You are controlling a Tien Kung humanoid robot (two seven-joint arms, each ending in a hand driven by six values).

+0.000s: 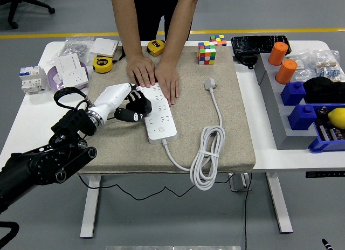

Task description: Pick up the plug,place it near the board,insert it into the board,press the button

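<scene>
Left hand (pixel 131 104) sits at the power strip's (pixel 159 113) left edge, fingers curled, gripping a black-corded plug — a person's hands (pixel 155 75) pin its far end, the strip's own plug (pixel 210 84) lying apart.

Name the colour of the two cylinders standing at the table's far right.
Orange: both cylinders show clearly in the head view.
</scene>
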